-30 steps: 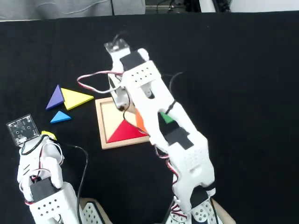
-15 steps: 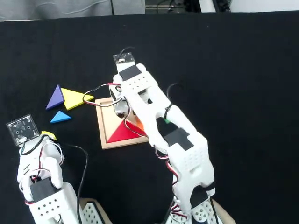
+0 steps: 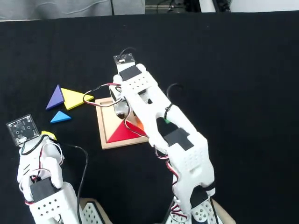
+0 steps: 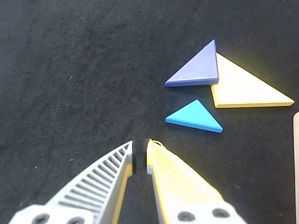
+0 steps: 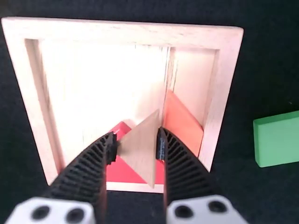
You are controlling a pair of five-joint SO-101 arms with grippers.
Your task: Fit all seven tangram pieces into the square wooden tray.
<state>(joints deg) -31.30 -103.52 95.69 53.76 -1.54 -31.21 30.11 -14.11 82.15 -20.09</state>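
From overhead, the right arm (image 3: 154, 116) is stretched out right across the square wooden tray (image 3: 100, 122), so it covers a good chunk of it. You can see a red triangle (image 3: 122, 132) lying flat inside and an orange piece (image 3: 139, 124) beside it. A green piece (image 3: 166, 119) peeks out from under the arm, just past the tray. On the tray's other side, loose on the black table (image 3: 243, 70), are a purple triangle (image 3: 55, 98), a yellow triangle (image 3: 74, 98) touching it, and a small blue triangle (image 3: 60, 116) close by. In the left wrist view, the left gripper (image 4: 140, 145) hangs over bare table with its fingers pinched almost together and nothing between them. The blue triangle (image 4: 194, 116) sits just ahead of the tips, with purple (image 4: 198, 70) and yellow (image 4: 243, 88) beyond. In the right wrist view, the right gripper (image 5: 136, 140) is clamped on a pale triangle (image 5: 140, 161), held flat over the tray (image 5: 121, 28) above the red one (image 5: 117, 173). Orange (image 5: 184, 123) lies against one wall and the green block (image 5: 278, 137) is outside.
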